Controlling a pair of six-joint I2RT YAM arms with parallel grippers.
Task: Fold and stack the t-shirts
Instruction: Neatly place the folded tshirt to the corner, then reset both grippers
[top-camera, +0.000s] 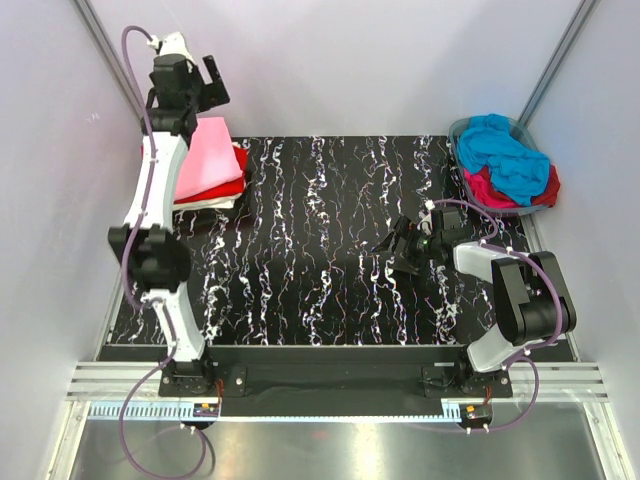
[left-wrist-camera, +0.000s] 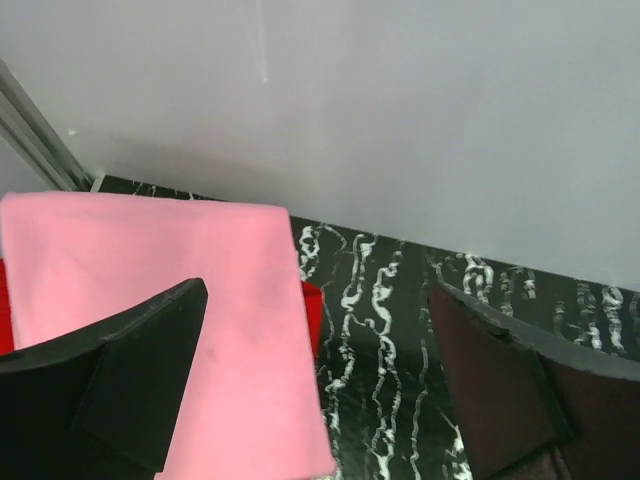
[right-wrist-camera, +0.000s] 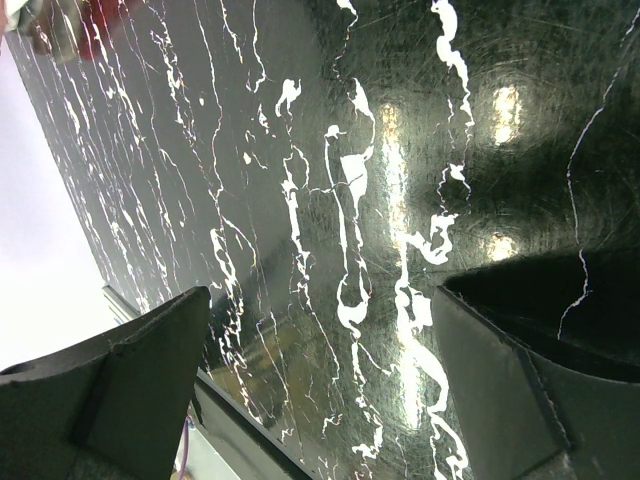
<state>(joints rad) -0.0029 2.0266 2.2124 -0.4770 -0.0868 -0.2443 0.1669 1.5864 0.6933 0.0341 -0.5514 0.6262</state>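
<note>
The left pincer (left-wrist-camera: 318, 290) is wide open and empty above the folded pink t-shirt (left-wrist-camera: 150, 260). The right pincer (right-wrist-camera: 320, 295) is wide open and empty too.

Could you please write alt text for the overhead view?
A folded pink t-shirt tops a stack at far left, the open left tool raised over it. Crumpled blue and red shirts fill a basket at far right.

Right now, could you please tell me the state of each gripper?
Left gripper: open, holding nothing, above the folded pink t-shirt.
Right gripper: open, holding nothing, above the marbled table.
</note>
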